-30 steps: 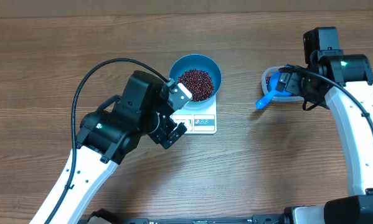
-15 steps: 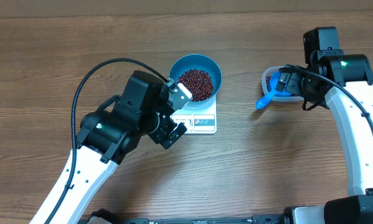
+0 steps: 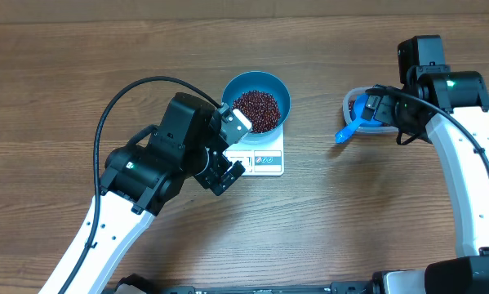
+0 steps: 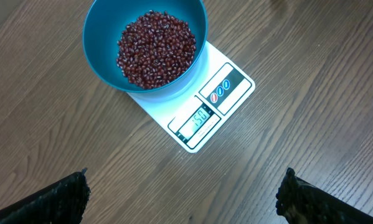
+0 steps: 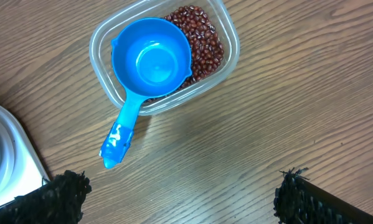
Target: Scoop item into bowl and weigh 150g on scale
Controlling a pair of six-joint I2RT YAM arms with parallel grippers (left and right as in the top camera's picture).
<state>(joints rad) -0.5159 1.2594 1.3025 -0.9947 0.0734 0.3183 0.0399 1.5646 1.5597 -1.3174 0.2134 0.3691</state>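
Wood-grain counter point(image 3: 326, 220) fills every view, and the task's things sit on it in two groups well apart. Near the middle the scale point(image 4: 233, 81) lies flat with the blue bowl point(image 4: 98, 43) standing on its far part, so that the display point(image 4: 198, 118) and the buttons show in front of it. A heap of beans point(image 4: 155, 50) covers the bowl's bottom. The lit digits look like the wanted weight, though they are small and I would not swear to them. The left pincer point(image 4: 186, 205) hangs wide and empty just beside the scale's near-left corner, with the bowl straight ahead of it and touching nothing. The right pincer point(image 5: 180, 205) is just as wide and just as empty, poised above the clear tub point(image 5: 231, 50), which holds more beans. The blue scoop point(image 5: 152, 62) rests cup-up in that tub. Its handle point(image 5: 121, 127) juts out over the tub's rim, and its long axis runs aslant toward the scale's side and the robot's side of the counter. Should the weight need trimming, the right arm is by far the nearer to the scoop. It already has its fingers nearly across that slanted handle. If the reading is good, I judge the task all but done.
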